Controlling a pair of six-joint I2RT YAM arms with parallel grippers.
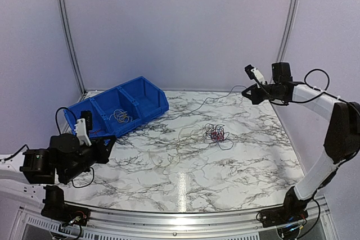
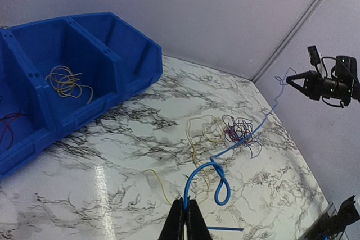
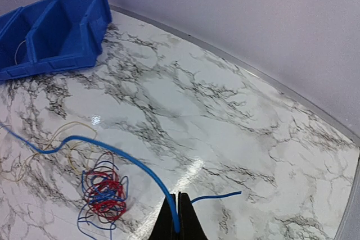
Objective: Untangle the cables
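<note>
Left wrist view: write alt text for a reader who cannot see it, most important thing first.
The left gripper, shut, pinches a blue wire that loops once and stretches over the marble table up to the right gripper. Beside it lies a red and blue tangle; a blue bin at left holds yellow wires.

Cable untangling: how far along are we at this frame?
Done: a yellow clump and some red strands sit in separate blue bin compartments. In hand: both pairs of jaws are shut on one blue wire, stretched between them, a loop in it. Left: the red-and-blue tangle and loose yellow strands on the table.
</note>
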